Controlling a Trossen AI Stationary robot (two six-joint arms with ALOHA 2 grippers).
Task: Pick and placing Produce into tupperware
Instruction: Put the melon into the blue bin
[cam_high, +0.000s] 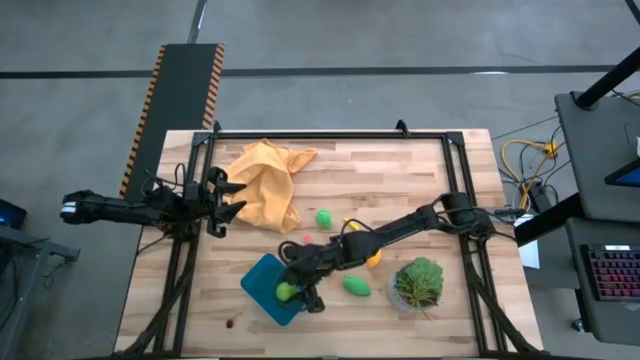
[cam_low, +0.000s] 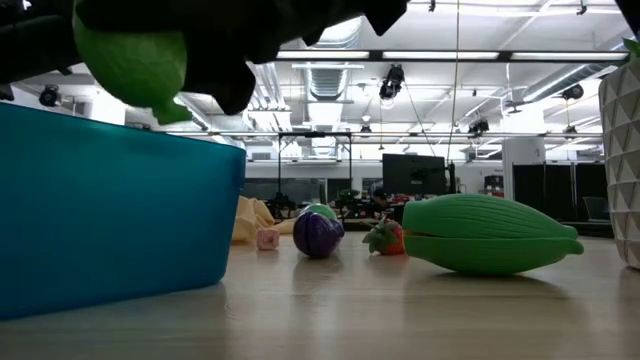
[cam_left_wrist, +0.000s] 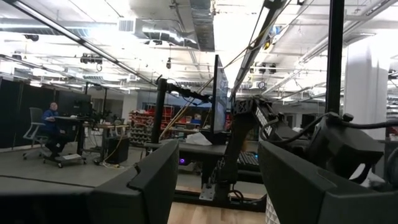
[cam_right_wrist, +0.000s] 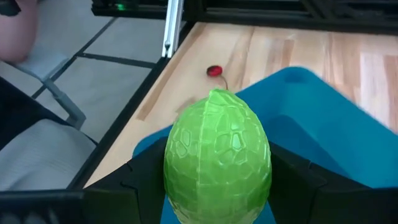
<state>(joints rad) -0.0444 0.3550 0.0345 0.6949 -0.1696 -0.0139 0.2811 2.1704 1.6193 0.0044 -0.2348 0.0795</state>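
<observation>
Right gripper: over the tupperware, its two dark fingers clamped on either side of a light green, pebble-skinned oval; in the low view that oval hangs just above the container's rim.
Tupperware: teal-blue and shallow, at the near edge of the wooden table, turned at an angle; no produce can be seen lying inside it, though the arm covers part of it.
Left gripper: far from the tupperware, at the table's left edge beside the orange-yellow cloth; fingers spread wide with nothing between them.
Darker green ribbed oval: on the table just right of the tupperware, between it and the leafy plant.
Round green piece: beyond the tupperware, nearer the cloth.
Yellow banana: right of and beyond the tupperware, mostly covered by the right arm.
Eggplant: purple, past the tupperware in the low view, with a small pink piece and a red strawberry-like piece on either side.
Tiny red cherry: on the table off the tupperware's near-left corner.
</observation>
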